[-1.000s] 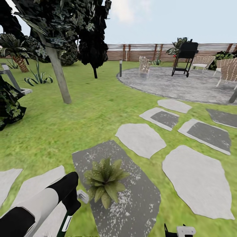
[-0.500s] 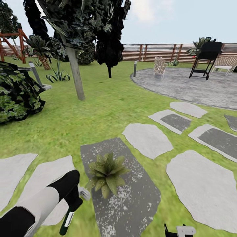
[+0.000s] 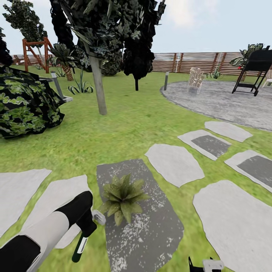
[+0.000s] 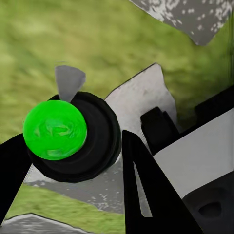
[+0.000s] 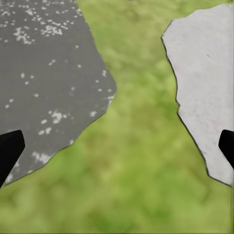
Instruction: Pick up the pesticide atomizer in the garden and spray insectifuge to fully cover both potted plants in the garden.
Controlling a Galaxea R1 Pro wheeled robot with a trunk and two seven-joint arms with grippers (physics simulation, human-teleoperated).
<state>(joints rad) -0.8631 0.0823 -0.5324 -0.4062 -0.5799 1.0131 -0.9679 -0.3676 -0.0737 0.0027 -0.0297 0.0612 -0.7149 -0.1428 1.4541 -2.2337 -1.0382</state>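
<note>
Left gripper [image 3: 87, 223] grips atomizer [image 3: 81, 243] beside potted plant [image 3: 122, 197].

Glossy green atomizer cap [image 4: 54, 130], speckled rough stone slab [image 3: 151, 226], slatted wooden fence [image 3: 196, 62]

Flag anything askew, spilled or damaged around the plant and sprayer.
Nothing stands out. The potted plant sits upright on the dark speckled stepping stone. The left gripper holds the pesticide atomizer beside it, body hanging down. No spill or damage shows.
</note>
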